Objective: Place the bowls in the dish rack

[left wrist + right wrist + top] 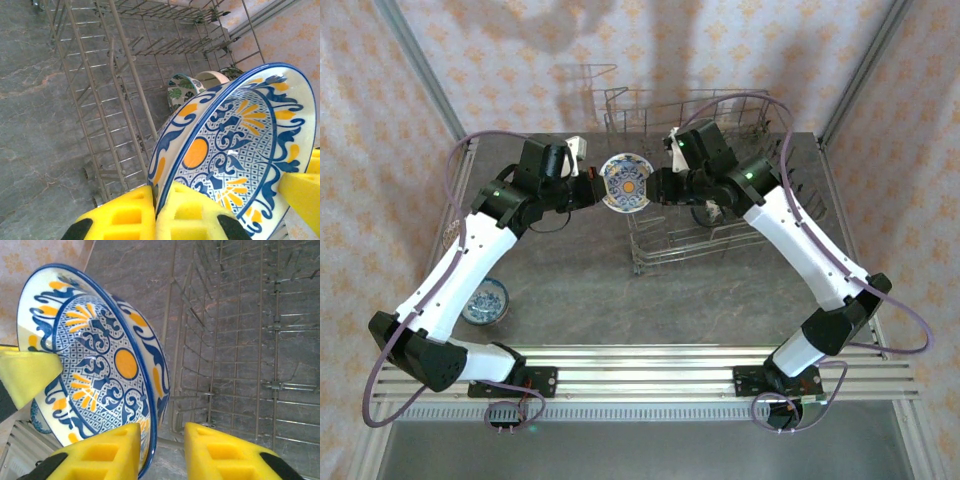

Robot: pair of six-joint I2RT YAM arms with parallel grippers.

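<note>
Blue-orange bowl (625,184) | rim pinched in left tool (156,206) | right tool (162,446) spread astride opposite rim, seemingly loose

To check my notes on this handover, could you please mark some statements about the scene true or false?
1. The left gripper is shut on the rim of the blue and orange bowl. True.
2. That bowl rests on the table. False: it is held up in the air between the two arms.
3. The right gripper has its fingers on either side of that bowl's rim. True.
4. The dish rack holds no bowls. False: a green leafy bowl and a cream bowl stand in it.
5. A blue bowl sits on the table by the left arm. True.
</note>
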